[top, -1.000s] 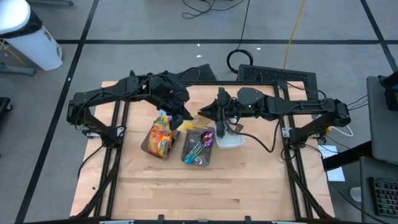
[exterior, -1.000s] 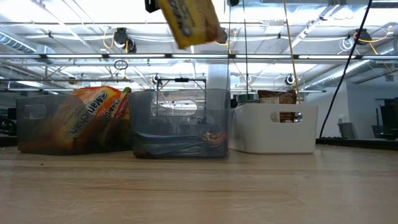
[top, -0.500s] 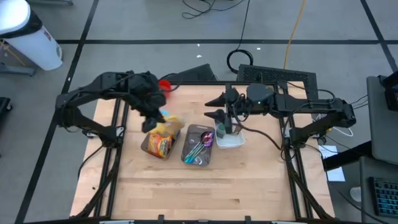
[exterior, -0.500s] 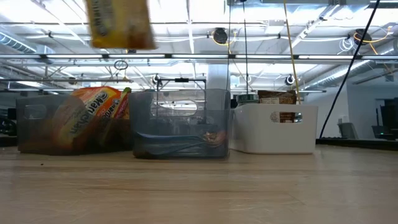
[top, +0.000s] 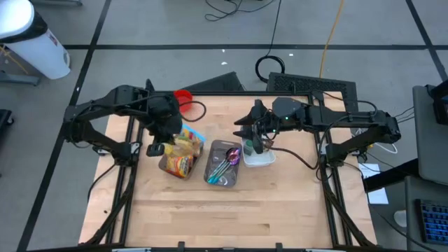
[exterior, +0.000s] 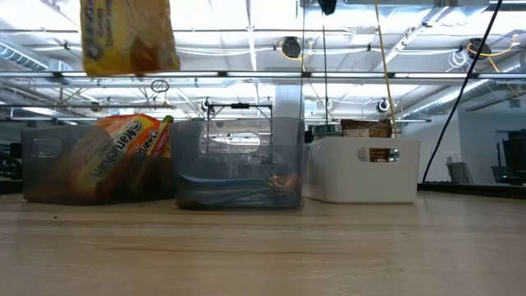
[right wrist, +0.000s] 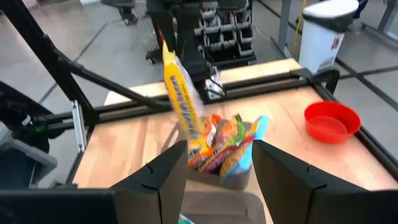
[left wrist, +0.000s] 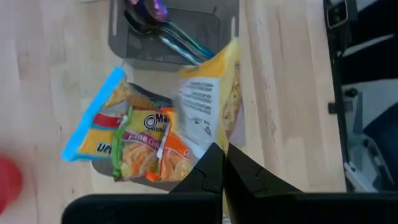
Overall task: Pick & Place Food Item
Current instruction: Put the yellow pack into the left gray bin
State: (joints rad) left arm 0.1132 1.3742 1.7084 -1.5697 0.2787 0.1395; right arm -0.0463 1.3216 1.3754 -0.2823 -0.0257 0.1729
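We see the left tool (left wrist: 219, 163) clamped together on the edge of a yellow snack packet (left wrist: 211, 112), holding it in the air above the clear bin (top: 165, 164) that stands on the table (top: 231, 210). In the low view the packet (exterior: 127, 37) hangs well clear of the bin (exterior: 49, 168), near the upper edge of that view. The bin already holds several bright snack packs (top: 180, 155), orange, yellow and blue, standing on end.

Just beside it sits a second clear bin (top: 217, 178) with spoons (top: 227, 162) lying inside, purple and teal handles showing. Next along is a white tub (exterior: 366, 168), with a brown carton (exterior: 366, 128) sticking up from it.

The right tool (right wrist: 216, 158) hovers over the far side of the table near the white tub, fingers (right wrist: 168, 174) standing apart with nothing between them. Its wrist view looks toward the held packet (right wrist: 182, 102) and the snack bin beyond.

A red bowl (top: 183, 96) rests at the far edge of the table, beside the left arm.
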